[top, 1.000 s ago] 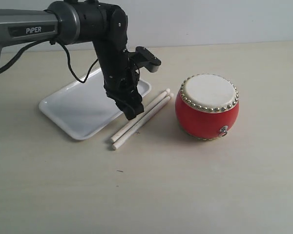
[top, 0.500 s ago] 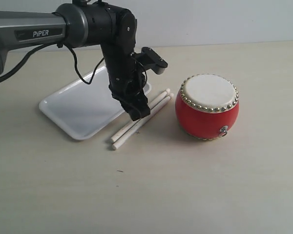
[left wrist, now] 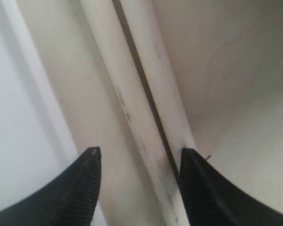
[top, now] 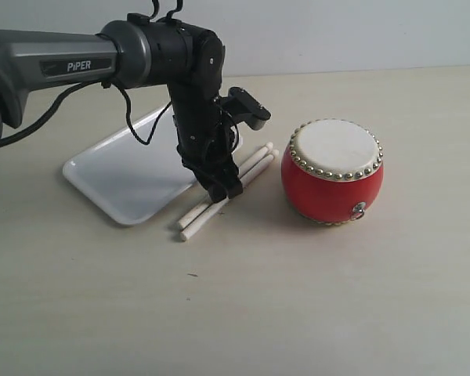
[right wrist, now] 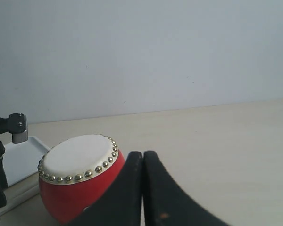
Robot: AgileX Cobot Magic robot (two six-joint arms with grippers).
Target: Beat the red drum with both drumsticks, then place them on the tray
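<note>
Since the earlier frame, your left claw had come down over the sticks, fingers spread, tips straddling the pair. On the pale beige desk, the glossy white rectangular plastic tray lay left of the small red barrel drum with cream skin. Between them lay the two thin cream wooden drumsticks, side by side. Your right claw was closed, empty, near the drum.

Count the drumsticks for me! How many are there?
2. Both drumsticks lie side by side on the table, between the tray and the red drum, under the open left gripper.
</note>
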